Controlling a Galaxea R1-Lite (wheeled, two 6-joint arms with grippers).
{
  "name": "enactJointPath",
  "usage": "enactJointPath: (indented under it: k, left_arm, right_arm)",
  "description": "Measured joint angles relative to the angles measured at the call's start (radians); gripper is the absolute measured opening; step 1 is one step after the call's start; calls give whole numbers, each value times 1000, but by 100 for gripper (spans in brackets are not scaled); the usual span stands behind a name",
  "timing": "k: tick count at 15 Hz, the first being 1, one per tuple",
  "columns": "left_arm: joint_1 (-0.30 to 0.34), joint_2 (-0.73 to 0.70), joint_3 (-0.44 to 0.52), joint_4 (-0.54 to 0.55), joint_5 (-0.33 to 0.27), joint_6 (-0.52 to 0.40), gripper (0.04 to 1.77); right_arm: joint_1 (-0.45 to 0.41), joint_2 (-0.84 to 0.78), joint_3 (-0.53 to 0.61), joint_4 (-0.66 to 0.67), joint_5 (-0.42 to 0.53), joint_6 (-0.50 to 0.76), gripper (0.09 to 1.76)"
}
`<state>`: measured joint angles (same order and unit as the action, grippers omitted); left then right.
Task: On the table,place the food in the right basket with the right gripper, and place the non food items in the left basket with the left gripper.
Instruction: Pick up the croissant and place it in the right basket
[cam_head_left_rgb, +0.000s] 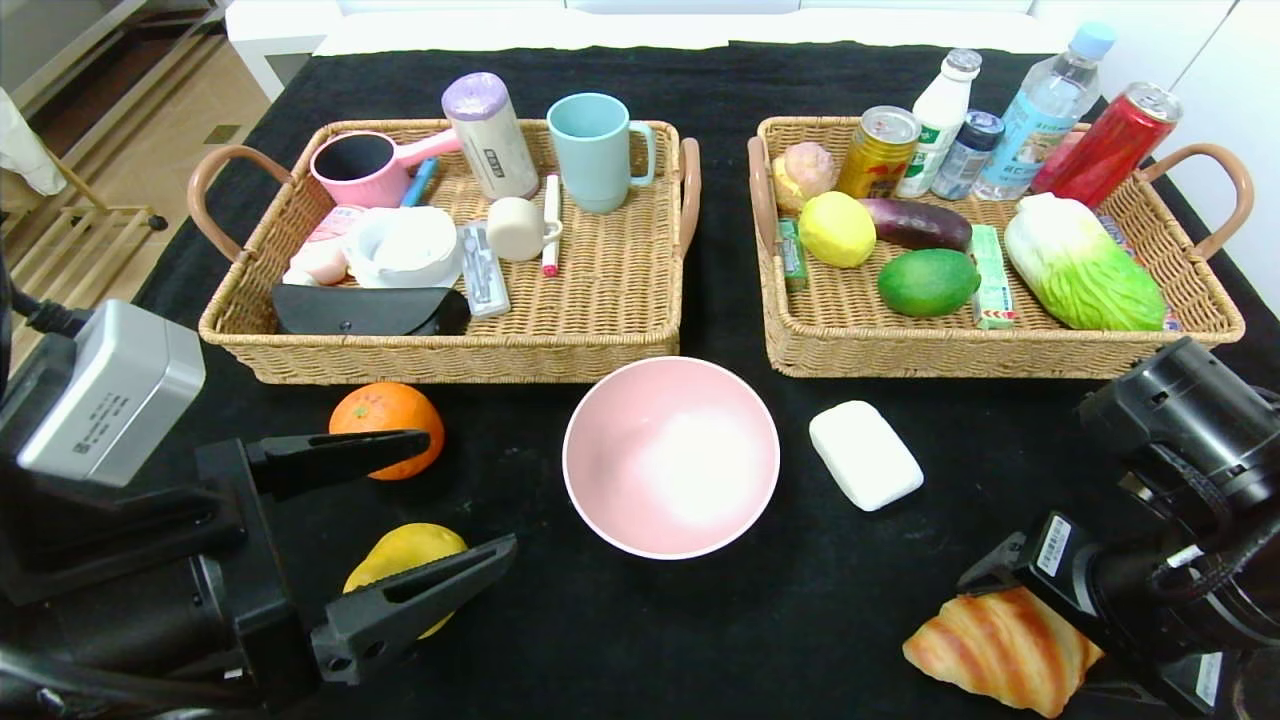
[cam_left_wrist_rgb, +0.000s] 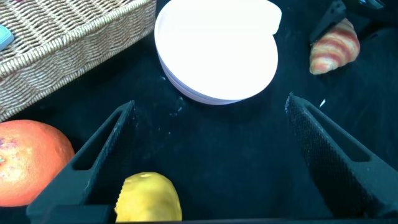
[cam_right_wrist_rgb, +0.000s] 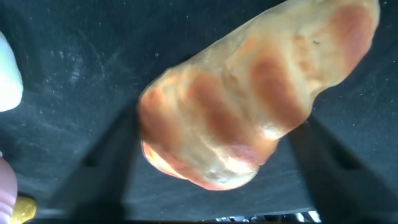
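no readable text anywhere: the label on the left gripper's silver-grey box (cam_head_left_rgb: 105, 395), the barcode sticker (cam_head_left_rgb: 1053, 545) on the right wrist, the can and bottle labels are all illegible.

A black-draped tabletop (cam_head_left_rgb: 1000, 520) carries two wicker baskets (cam_head_left_rgb: 610, 330) side by side, an orange (cam_head_left_rgb: 385, 412), yellow fruit (cam_head_left_rgb: 405, 552), pink bowl (cam_head_left_rgb: 671, 457), white bar (cam_head_left_rgb: 865, 455) and croissant (cam_head_left_rgb: 990, 650).

Bowl (cam_head_left_rgb: 671, 457) and soap bar (cam_head_left_rgb: 865, 455) lie in front of baskets.

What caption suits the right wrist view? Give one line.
Right gripper straddling the croissant on the black table.
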<state>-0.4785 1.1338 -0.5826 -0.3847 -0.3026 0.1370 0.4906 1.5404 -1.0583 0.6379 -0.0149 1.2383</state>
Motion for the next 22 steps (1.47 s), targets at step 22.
enactJointPath:
  k: [22]
  left_arm:
    - [-5, 1, 10, -1, -1, 14, 172]
  right_arm:
    - [75, -90, -31, 42, -91, -51, 83]
